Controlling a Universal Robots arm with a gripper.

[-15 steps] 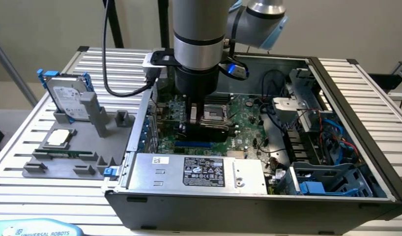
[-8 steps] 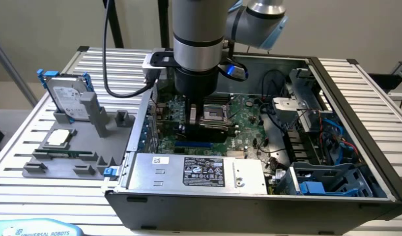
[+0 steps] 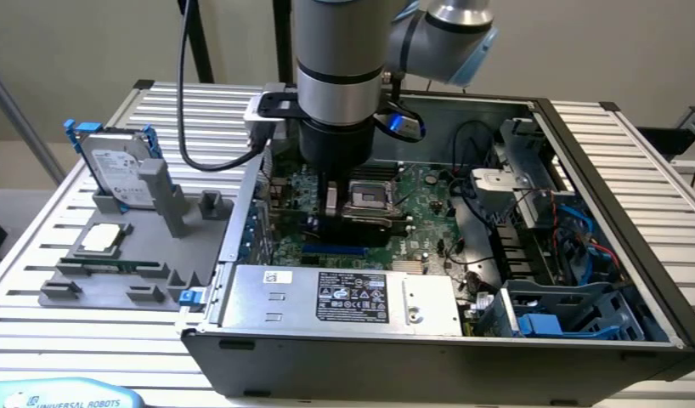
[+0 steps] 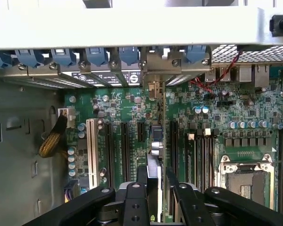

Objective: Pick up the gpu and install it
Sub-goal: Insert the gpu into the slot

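The gpu point(image 4: 155, 146) stands on edge between my gripper's point(image 4: 157, 190) two black fingers point(image 4: 134, 200), which are shut on it. Its silver end bracket point(image 4: 153, 87) reaches the row of blue-clipped slot covers at the case's rear wall. The card hangs over the black expansion slots of the green motherboard point(image 4: 118, 108); whether it sits in a slot I cannot tell. In the exterior view the arm reaches straight down into the open computer case point(image 3: 619, 170), and the gripper point(image 3: 345, 204) holds the dark gpu point(image 3: 359, 228) low over the board.
A silver hard drive with blue rails point(image 3: 119, 166) and a small square CPU chip point(image 3: 103, 238) rest on a grey fixture point(image 3: 110, 289) at the exterior view's left. Inside the case are the power supply point(image 3: 336, 297), the CPU socket point(image 4: 245, 176), cables and blue drive bays point(image 3: 551, 314).
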